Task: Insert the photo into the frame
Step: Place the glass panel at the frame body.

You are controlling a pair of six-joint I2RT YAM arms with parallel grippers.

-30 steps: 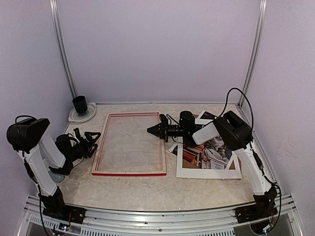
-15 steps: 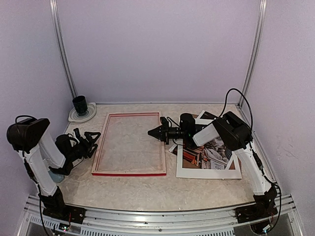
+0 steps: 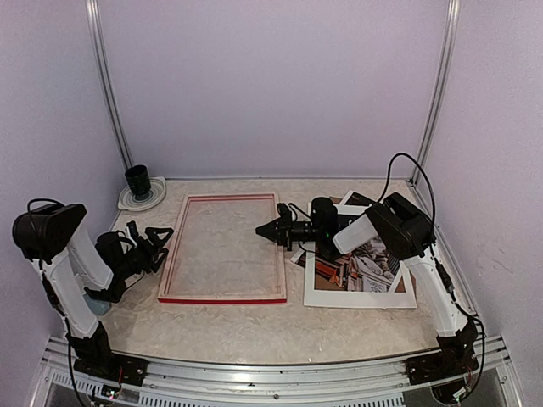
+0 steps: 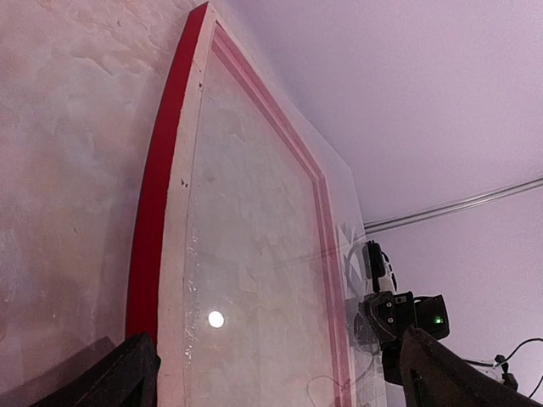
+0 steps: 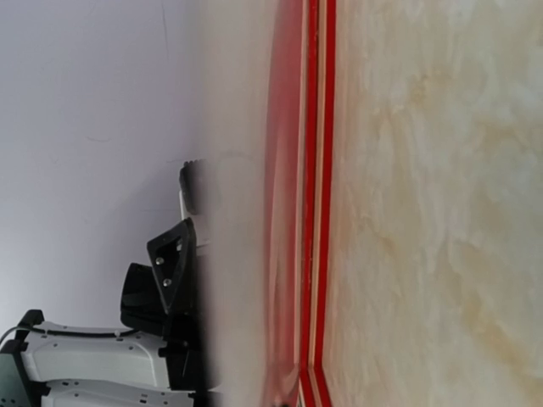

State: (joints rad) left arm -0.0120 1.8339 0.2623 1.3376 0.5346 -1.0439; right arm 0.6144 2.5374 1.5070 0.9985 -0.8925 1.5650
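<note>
One rectangular picture frame, red front and pale wood edges (image 3: 222, 298). One rectangular colour photo print (image 3: 365, 267). One white card mat board with a window (image 3: 356, 299). One dark cylindrical cup (image 3: 137, 178). One white round dish (image 3: 148, 202). Two white-and-black robot arms: left arm (image 3: 72, 263), right arm (image 3: 424, 263). One beige marbled desk (image 3: 254, 331).

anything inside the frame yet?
Nothing visible: only the table shows through the opening of the frame. The photo lies outside it to the right, by the white mat board, its upper part hidden under the right arm.
</note>
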